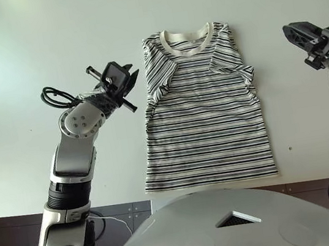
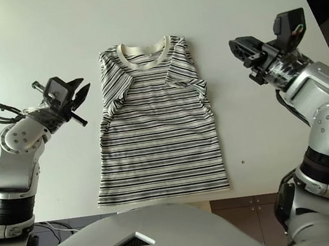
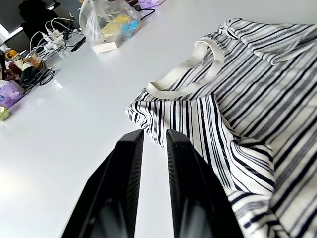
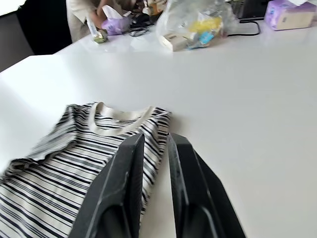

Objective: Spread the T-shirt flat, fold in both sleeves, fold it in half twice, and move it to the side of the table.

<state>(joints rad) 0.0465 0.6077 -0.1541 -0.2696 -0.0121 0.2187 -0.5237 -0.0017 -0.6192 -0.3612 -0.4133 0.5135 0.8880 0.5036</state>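
Observation:
The black-and-white striped T-shirt (image 1: 204, 117) lies flat in the middle of the white table (image 1: 29, 44), collar toward the far side and both sleeves folded in over the chest. My left gripper (image 1: 131, 77) hovers just off the shirt's left shoulder edge, its fingers close together and holding nothing. The left wrist view has the gripper (image 3: 154, 131) pointing at the folded shoulder of the T-shirt (image 3: 237, 99). My right gripper (image 2: 240, 47) hangs above bare table to the right of the shirt, partly open and empty. From the right wrist, the gripper (image 4: 154, 135) lines up with the collar (image 4: 119, 119).
A clear plastic bag (image 4: 195, 22) of small items, cables (image 3: 49, 29) and a tissue box (image 4: 290, 12) lie along the table's far side. Bare tabletop stretches on both sides of the shirt. The table's front edge (image 1: 126, 201) runs just below the hem.

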